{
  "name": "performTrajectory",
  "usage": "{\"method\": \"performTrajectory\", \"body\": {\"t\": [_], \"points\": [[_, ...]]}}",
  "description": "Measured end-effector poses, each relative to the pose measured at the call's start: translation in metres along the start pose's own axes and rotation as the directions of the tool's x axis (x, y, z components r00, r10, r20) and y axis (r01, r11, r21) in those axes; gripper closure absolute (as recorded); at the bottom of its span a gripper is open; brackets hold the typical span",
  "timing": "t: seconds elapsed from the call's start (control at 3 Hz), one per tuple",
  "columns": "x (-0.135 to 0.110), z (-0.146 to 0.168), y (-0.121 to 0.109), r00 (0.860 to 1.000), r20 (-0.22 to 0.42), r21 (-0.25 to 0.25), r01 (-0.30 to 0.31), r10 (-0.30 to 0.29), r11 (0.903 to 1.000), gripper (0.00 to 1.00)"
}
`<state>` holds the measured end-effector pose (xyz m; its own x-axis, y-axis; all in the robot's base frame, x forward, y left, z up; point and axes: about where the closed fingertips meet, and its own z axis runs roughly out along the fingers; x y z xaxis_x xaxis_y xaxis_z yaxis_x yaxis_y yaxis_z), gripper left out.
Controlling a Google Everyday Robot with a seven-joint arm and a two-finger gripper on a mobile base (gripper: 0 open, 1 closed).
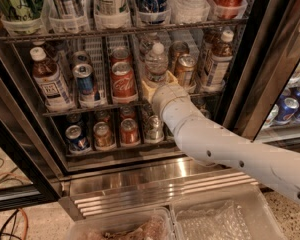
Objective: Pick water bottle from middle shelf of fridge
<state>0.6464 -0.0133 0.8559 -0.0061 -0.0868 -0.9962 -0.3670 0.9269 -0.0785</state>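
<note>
The water bottle, clear with a white cap, stands upright on the middle shelf of the fridge, in the lane right of centre. My gripper reaches into the shelf at the bottle's base, at the end of my white arm, which comes in from the lower right. The bottle's lower part is hidden behind the gripper.
A red cola can and a blue can stand left of the bottle, a gold can right. Brown-liquid bottles flank the shelf. Small cans fill the lower rack. Steel base strip and clear bins lie below.
</note>
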Motion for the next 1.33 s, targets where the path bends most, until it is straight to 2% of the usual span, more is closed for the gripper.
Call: {"method": "performTrajectory", "body": {"t": [1.0,1.33], "points": [[-0.024,-0.008,-0.006,0.999,0.054,0.019,0.003,-0.004,0.9998,1.0],[-0.022,-0.008,-0.006,0.999,0.054,0.019,0.003,-0.004,0.9998,1.0]]}}
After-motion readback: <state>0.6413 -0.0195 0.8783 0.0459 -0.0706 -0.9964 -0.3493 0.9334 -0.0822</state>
